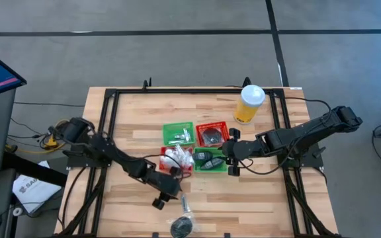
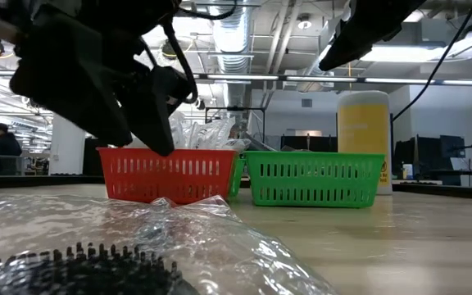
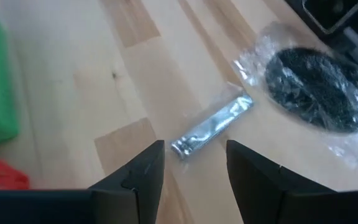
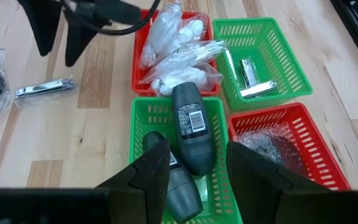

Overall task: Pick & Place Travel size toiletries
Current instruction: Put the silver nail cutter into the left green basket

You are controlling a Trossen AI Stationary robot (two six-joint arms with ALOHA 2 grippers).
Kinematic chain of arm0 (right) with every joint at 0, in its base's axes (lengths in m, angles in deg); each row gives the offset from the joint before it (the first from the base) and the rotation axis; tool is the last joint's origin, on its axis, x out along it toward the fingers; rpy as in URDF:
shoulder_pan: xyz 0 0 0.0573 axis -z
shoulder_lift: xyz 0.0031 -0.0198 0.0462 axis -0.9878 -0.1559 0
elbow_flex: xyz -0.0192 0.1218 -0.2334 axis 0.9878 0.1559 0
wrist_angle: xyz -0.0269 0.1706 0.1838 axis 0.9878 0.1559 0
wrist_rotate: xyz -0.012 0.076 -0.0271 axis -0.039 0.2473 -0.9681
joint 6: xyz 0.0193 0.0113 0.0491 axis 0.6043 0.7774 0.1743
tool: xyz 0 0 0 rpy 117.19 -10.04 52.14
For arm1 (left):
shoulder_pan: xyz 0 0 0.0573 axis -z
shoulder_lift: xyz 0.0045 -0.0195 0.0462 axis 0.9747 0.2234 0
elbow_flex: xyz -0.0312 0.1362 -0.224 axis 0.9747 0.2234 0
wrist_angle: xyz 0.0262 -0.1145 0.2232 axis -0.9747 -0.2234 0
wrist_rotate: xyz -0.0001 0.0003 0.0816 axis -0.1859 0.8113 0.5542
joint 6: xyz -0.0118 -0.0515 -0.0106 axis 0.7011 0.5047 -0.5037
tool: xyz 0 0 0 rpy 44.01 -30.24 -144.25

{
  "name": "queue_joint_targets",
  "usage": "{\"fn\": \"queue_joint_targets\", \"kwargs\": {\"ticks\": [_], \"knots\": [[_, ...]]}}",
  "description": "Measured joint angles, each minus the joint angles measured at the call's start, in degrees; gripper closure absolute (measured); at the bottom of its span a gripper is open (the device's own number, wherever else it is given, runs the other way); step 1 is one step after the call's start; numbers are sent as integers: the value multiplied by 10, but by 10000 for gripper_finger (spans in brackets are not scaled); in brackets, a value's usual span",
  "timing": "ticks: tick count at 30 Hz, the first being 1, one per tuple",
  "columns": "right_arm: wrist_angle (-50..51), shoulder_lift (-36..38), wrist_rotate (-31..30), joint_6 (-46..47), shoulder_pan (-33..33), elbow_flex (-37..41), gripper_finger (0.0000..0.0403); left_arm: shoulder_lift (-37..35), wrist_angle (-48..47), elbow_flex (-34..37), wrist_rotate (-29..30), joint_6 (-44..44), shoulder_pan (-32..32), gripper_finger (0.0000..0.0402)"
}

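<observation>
**Lining up on the last loose items**

The pale wooden plank table [image 1: 263,198] carried four square mesh baskets near its middle, with a tall yellow cup with a white lid [image 1: 249,104] standing just beyond them. The near red basket [image 4: 143,56] held white puffy packets [image 4: 176,46]; the green basket [image 4: 272,62] beside it held shiny metal pieces; the other green basket [image 4: 140,134] held dark grey bottles [image 4: 190,124]; the second red basket [image 4: 303,134] held a wrapped dark disc.

My left gripper [image 3: 191,165] hung low over the bare boards on the near side of the baskets, fingers [image 3: 138,180] spread and empty. My right gripper [image 4: 194,171] waited over the green basket with the bottles, fingers likewise apart and holding nothing.

Two things lay outside the baskets: a dark grey round disc in clear crinkled wrap [image 3: 319,87] near the table's front edge, and, close beside it, a thin silvery metal piece in a clear sleeve [image 3: 211,126], which looked more like a nail clipper than a tube.

I judged the silvery piece to be my next pick, since it lay just ahead of my left fingers. To do it well I would turn my wrist so the fingers crossed its narrow width, not its length, and come down squarely. It lay flat and slick, so a shallow pinch might skate off it or catch only the sleeve.
</observation>
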Motion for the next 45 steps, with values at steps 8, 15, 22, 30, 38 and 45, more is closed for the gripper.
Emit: {"fn": "queue_joint_targets", "kwargs": {"ticks": [8, 15, 22, 30, 38, 45], "knots": [[1, 0, 0, 0, 0, 0, 255, 47, -83, -69, 0, -49, 9, 238], [1, 0, 0, 0, 0, 0, 255, 66, -152, -119, 11, -104, 8, 238], [-2, 0, 0, 0, 0, 0, 255, 83, -166, -143, 19, -145, 9, 238], [-1, 0, 0, 0, 0, 0, 255, 99, -168, -150, 19, -178, 13, 238], [-2, 0, 0, 0, 0, 0, 255, 118, -164, -150, 18, -192, 14, 238], [-3, 0, 0, 0, 0, 0, 255, 129, -157, -149, 16, -197, 14, 238]]}}
